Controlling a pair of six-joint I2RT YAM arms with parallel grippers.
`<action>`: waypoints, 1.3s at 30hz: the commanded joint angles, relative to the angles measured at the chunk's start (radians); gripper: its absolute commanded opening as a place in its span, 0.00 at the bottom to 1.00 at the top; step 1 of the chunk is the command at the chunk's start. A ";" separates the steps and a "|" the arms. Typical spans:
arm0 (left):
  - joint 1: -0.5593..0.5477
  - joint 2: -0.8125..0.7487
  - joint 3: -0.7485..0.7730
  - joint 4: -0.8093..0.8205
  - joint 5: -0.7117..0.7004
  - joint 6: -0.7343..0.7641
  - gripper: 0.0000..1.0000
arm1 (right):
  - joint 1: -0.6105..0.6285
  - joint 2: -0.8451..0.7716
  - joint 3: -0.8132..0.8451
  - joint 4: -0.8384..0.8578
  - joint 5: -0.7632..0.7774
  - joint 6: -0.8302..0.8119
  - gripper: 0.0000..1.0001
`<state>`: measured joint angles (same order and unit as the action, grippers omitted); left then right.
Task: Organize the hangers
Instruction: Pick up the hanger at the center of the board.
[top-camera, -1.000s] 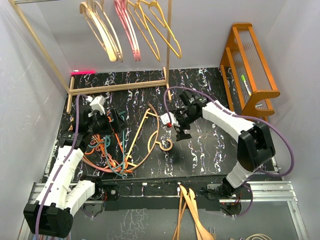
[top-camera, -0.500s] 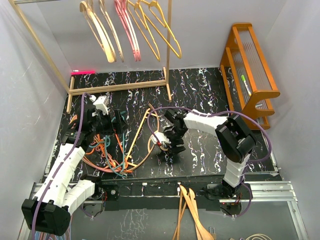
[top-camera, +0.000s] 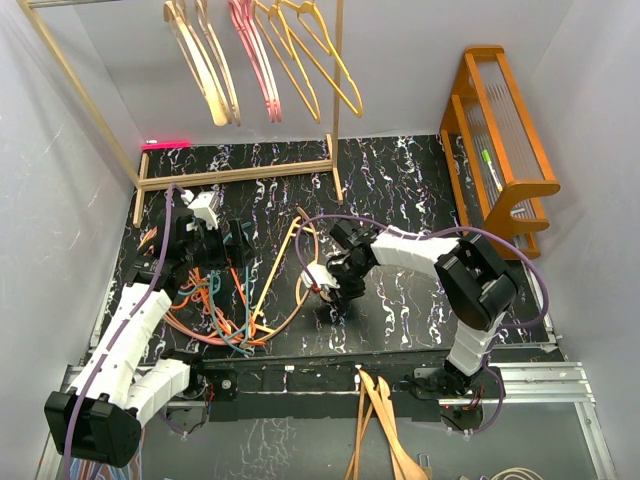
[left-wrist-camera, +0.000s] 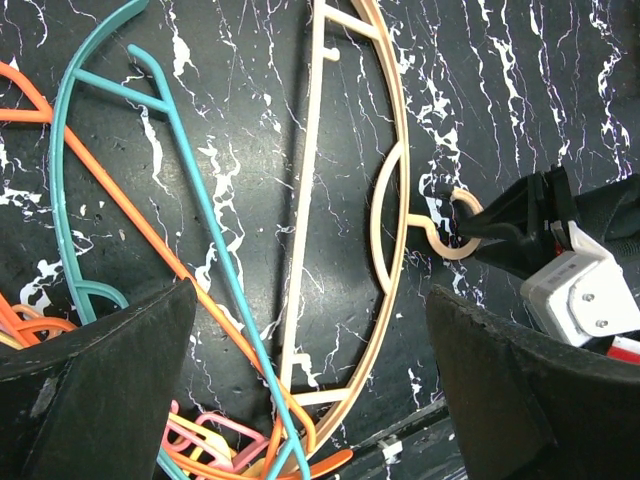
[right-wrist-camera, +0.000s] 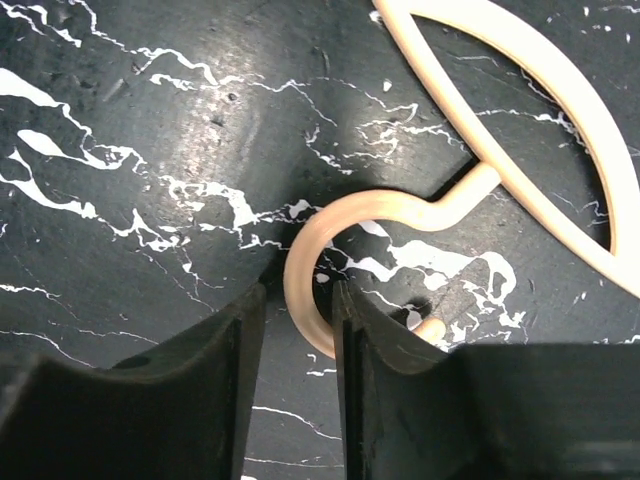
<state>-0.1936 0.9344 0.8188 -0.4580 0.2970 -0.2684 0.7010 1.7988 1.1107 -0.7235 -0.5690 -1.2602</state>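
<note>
A black marbled desk (top-camera: 400, 170) fills the floor of the white-walled cell. At its far side stands a wooden garment rail (top-camera: 338, 90), and the hung hangers (top-camera: 270, 70) on it are tan, pink and yellow, all hooked over the top bar. An orange slatted shelf (top-camera: 505, 140) stands against the right wall. The left arm (top-camera: 130, 330) reaches up the left side of the desk and the right arm (top-camera: 420, 250) folds in toward the middle. Below the desk's near edge, between the arm bases, lie pale wooden hangers (top-camera: 380, 430).

On the left half of the desk is a heap of hangers (top-camera: 215, 310) in teal, orange and pink, tangled flat. Just to its right lies the tan hanger (left-wrist-camera: 404, 150), flat on the desk, with its neck pointing toward the right arm.

The left pincer (left-wrist-camera: 310, 295) hangs above the heap, released, its jaws spread wide with nothing between them. The right pincer (right-wrist-camera: 298, 300) is low over the desk with its fingers (right-wrist-camera: 200, 400) drawn close on either side of the hook (right-wrist-camera: 400, 212) of the tan hanger. One finger meets the curve and a sliver of desk shows beside the other, so I cannot tell whether it has hold
</note>
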 joint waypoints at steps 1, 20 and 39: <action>-0.004 -0.012 0.027 -0.016 -0.010 0.014 0.97 | 0.016 -0.010 -0.079 0.088 0.080 0.026 0.30; -0.416 0.035 0.105 0.006 -0.014 0.390 0.97 | -0.236 -0.180 0.245 -0.593 -0.070 -0.247 0.08; -0.679 0.157 -0.367 0.806 -0.144 0.927 0.97 | -0.387 -0.185 0.401 -0.630 -0.020 -0.312 0.08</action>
<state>-0.8711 1.0637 0.5045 0.0914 0.1467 0.5240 0.3332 1.6329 1.4521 -1.3399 -0.5804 -1.5517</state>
